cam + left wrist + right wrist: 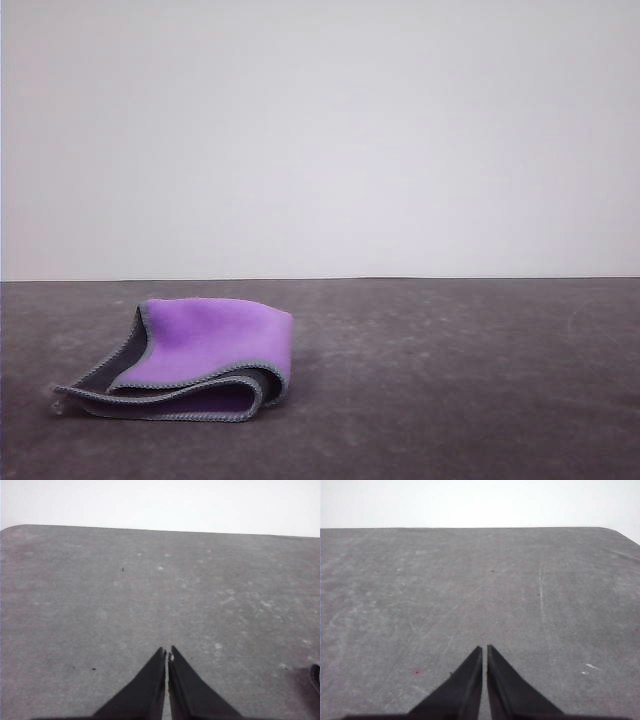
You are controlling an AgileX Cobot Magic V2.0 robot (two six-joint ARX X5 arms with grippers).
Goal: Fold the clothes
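One cloth (pixel 195 358) on the desk (pixel 450 380), and it sits left of centre, towards the near edge, lying in loose layers with the purple face up and grey stitched edging curling round the front. It looks folded over at least once, though the layers are slack and uneven, so my read is that the fold is either just finished or wants one more tidy pass. The left gripper (pixel 167 654) hangs over bare desk, jaws pressed together with only a hairline slit between them, pinching nothing. The right gripper (pixel 484 648) is the same story: jaws together, empty, bare grey surface ahead. If another fold is wanted, the next move calls for the jaws to spread, come down on a free corner and carry it across to the opposite edge. Hard to judge how many layers there are, since the underside is hidden. A dark sliver at the left wrist view's edge is too cropped to identify.
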